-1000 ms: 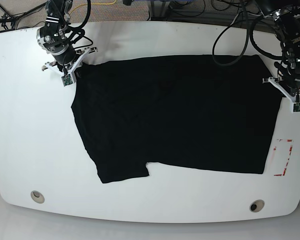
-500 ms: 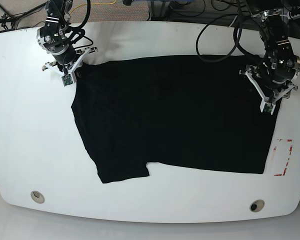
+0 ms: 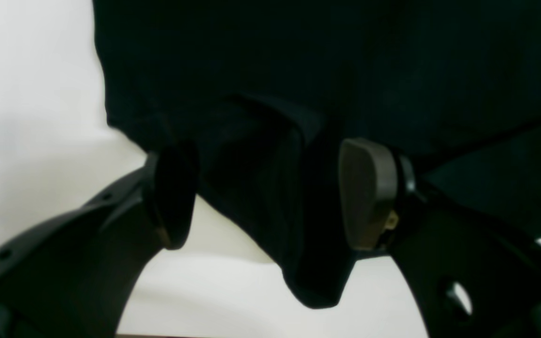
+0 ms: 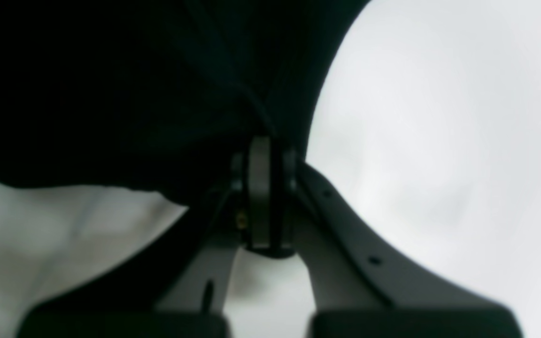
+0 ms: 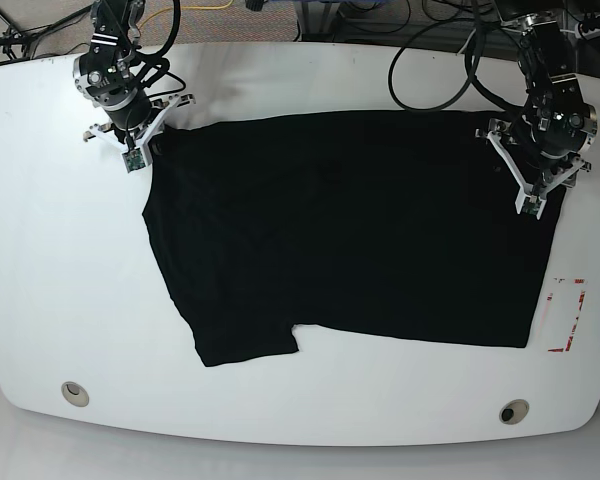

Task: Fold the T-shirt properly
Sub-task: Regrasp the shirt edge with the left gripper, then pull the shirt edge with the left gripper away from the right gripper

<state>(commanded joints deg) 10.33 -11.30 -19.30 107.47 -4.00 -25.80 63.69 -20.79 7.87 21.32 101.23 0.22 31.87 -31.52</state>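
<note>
Shirt (image 5: 350, 230) awaiting its next fold in the middle of the desk.
Right gripper (image 4: 268, 197) pinches one corner; left gripper (image 3: 270, 197), fingers apart, must seize the other.

It looks like a robotics lab or workshop. Two cabled robot arms, the left one (image 5: 555, 110) and the right one (image 5: 115, 70), reach over a white desk (image 5: 70, 270) with round fittings (image 5: 75, 394) near its front corners. Loose black cables (image 5: 40, 40) and a yellow wire (image 5: 195, 8) run along the far side.
</note>
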